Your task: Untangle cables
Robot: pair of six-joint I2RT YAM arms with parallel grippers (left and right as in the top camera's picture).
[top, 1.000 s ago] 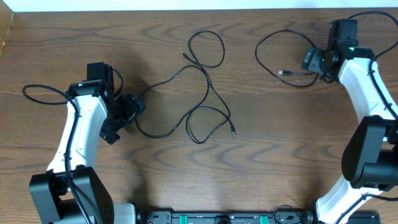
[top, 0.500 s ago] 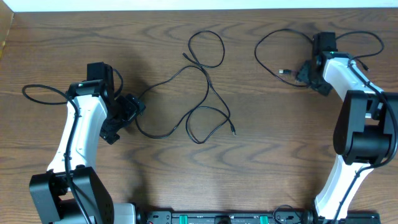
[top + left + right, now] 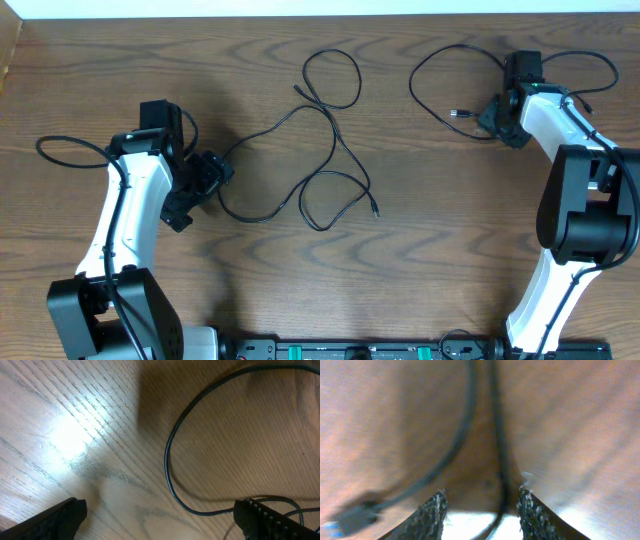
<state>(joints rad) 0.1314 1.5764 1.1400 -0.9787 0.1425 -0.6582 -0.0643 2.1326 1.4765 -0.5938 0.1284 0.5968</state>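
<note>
A long black cable (image 3: 335, 140) lies in loose loops across the middle of the wooden table, with one plug end (image 3: 375, 212) at the lower right. My left gripper (image 3: 207, 190) is open at its left end. In the left wrist view the cable (image 3: 167, 460) curves between the wide-apart fingers (image 3: 55, 520) and runs up to the right finger. A second black cable (image 3: 425, 62) loops at the upper right, with its plug (image 3: 457, 114) beside my right gripper (image 3: 492, 116). The right gripper (image 3: 481, 510) is open, with this cable (image 3: 499, 450) between its jaws. No white cable shows.
The arms' own thicker black wires loop at the far left (image 3: 60, 145) and the upper right (image 3: 590, 60). The table's far edge (image 3: 300, 10) meets a white strip. The robot base rail (image 3: 350, 350) sits along the front.
The right arm swung left and came down over the upper-right cable within the last second, and it is still moving. The left arm and both cables have not moved.
</note>
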